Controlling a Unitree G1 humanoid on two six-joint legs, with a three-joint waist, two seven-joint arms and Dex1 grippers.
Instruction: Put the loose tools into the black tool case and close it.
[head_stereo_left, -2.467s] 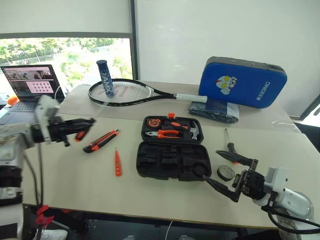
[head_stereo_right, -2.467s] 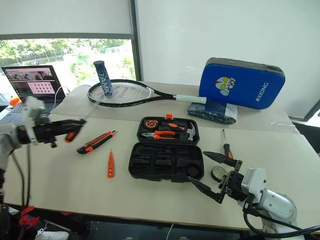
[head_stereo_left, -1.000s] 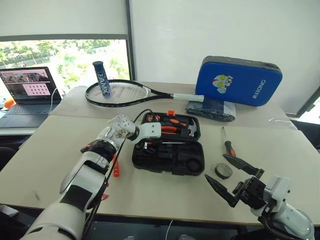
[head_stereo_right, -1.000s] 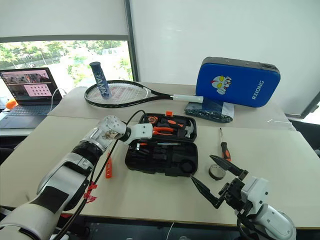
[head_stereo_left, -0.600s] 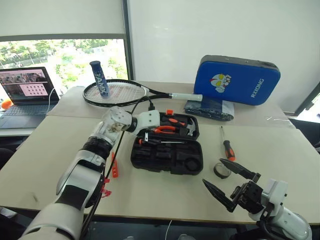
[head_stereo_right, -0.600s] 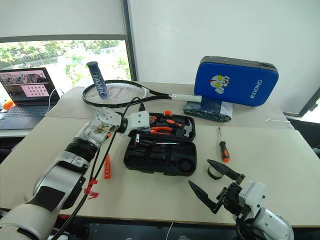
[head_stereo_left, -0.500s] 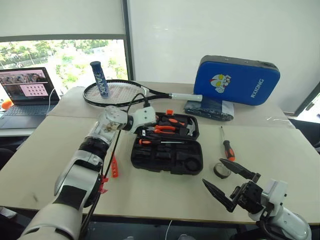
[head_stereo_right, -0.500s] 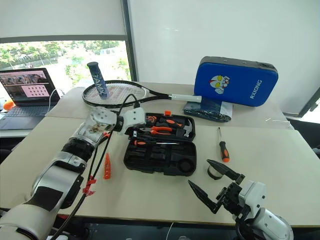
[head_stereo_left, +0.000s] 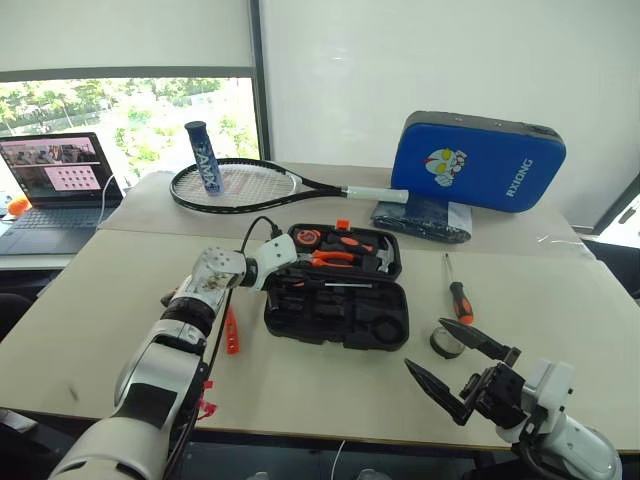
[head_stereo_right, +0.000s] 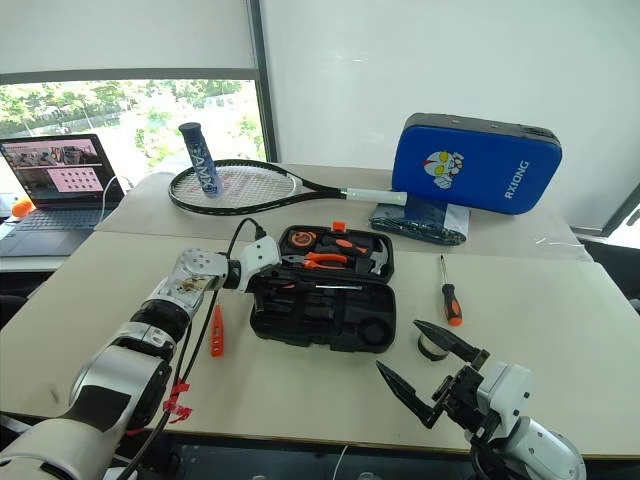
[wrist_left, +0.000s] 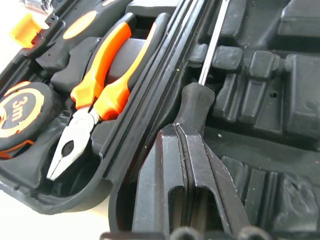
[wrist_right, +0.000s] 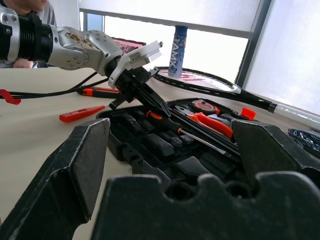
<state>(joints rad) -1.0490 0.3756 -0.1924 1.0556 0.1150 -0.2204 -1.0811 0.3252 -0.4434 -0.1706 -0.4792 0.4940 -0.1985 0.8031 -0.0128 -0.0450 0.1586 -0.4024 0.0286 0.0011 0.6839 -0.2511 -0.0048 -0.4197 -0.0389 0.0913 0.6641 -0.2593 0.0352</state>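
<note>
The black tool case (head_stereo_left: 335, 318) lies open at the table's middle, pliers, tape measure and hammer in its lid. One orange-and-black screwdriver (wrist_right: 156, 116) lies in a slot of the base. My left gripper (wrist_left: 180, 131) is shut and empty, its tips at that screwdriver's handle end, over the case's left edge (head_stereo_left: 282, 280). Loose on the table are the slim orange tester (head_stereo_left: 232, 331) left of the case, the utility knife (wrist_right: 99, 92) beyond my left arm, a second screwdriver (head_stereo_left: 456, 293) and the tape roll (head_stereo_left: 449, 344) to the right. My right gripper (head_stereo_left: 424, 343) hangs open near the front edge.
A tennis racket (head_stereo_left: 240, 185) and a blue tube (head_stereo_left: 205, 158) lie at the back left, beside a laptop (head_stereo_left: 55, 190). A blue padded rectangle (head_stereo_left: 478, 160) stands at the back right over a dark folded bundle (head_stereo_left: 425, 218).
My left gripper has shut, leaving the screwdriver lying in the case, and drawn back a little toward the case's left edge. The right arm has kept still.
</note>
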